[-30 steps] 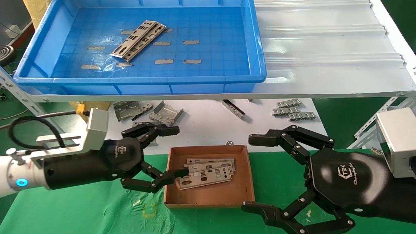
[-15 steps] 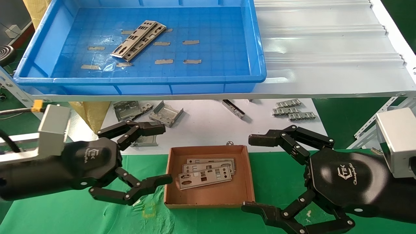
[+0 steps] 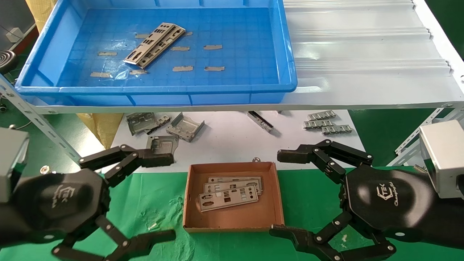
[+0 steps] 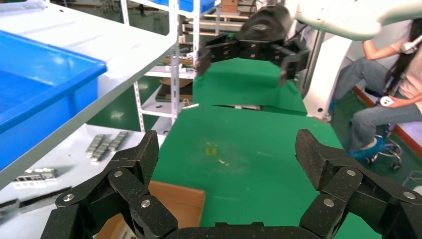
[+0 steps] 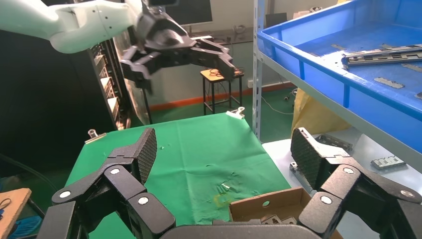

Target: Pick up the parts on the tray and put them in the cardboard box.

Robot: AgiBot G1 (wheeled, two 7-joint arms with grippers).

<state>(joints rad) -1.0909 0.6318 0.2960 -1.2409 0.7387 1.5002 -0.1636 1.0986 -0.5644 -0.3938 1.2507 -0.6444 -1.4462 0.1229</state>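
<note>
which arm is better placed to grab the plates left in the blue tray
Left, probably. The remaining plates lie in the left half of the blue tray, on the side of the left gripper, which is open and empty. The right gripper, also open, hovers beside the cardboard box, farther from them.

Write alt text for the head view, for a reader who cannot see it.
Three punched metal plates lie stacked in a small cardboard box on green cloth, flanked by the open, empty left gripper and right gripper. On the shelf behind, more plates lie in a large blue tray; grey brackets and clip strips sit beneath it.
</note>
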